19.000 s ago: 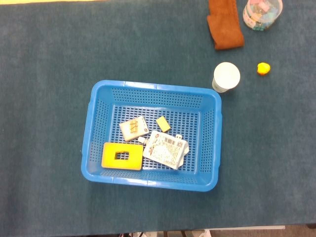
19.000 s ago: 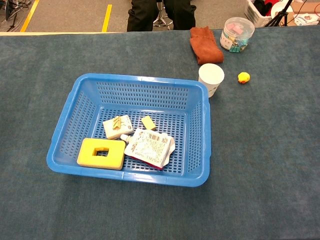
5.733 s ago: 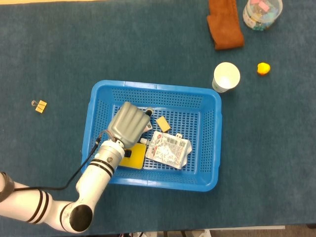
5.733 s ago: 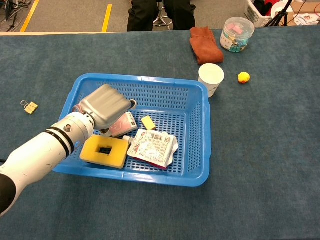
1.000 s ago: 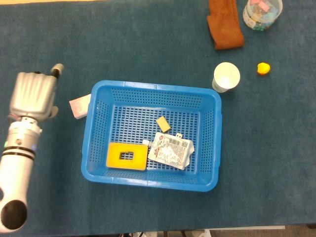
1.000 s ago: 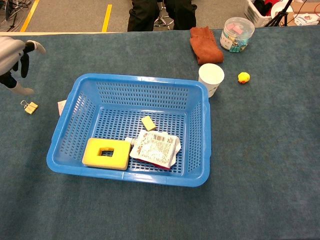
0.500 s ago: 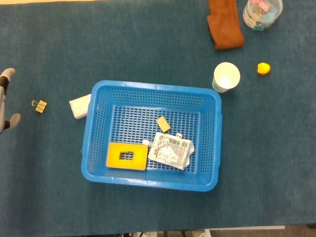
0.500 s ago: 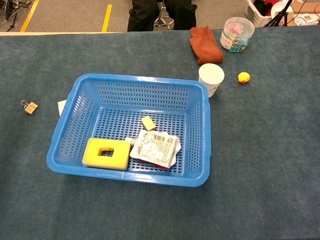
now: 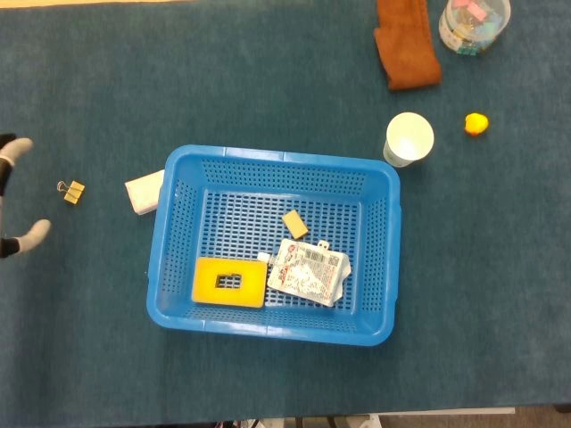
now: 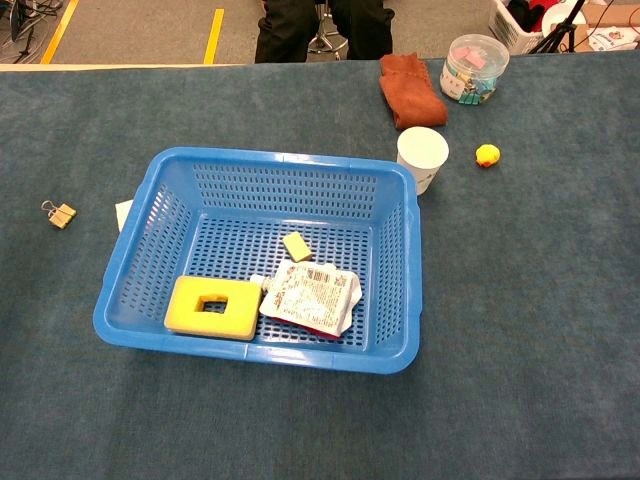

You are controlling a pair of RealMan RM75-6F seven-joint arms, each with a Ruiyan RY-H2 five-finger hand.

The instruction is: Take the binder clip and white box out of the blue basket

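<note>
The blue basket (image 9: 375, 192) (image 10: 395, 210) sits mid-table. The white box (image 9: 143, 190) lies on the cloth just outside its left wall; in the chest view only a corner of the white box (image 10: 122, 213) shows past the rim. Further left lies the gold binder clip (image 9: 71, 190) (image 10: 60, 214). My left hand (image 9: 12, 201) shows only as fingertips at the head view's left edge, spread apart and holding nothing, left of the clip. The right hand is out of both views.
Inside the basket lie a yellow sponge (image 9: 229, 282), a small yellow eraser (image 9: 295, 224) and a white printed pouch (image 9: 308, 270). Beyond it stand a white paper cup (image 9: 409, 138), a brown cloth (image 9: 406, 45), a clear jar of clips (image 9: 473, 22) and a small yellow duck (image 9: 476, 123).
My left hand let go of the white box beside the basket and drew back left, leaving the chest view. Only its fingertips remain at the head view's edge.
</note>
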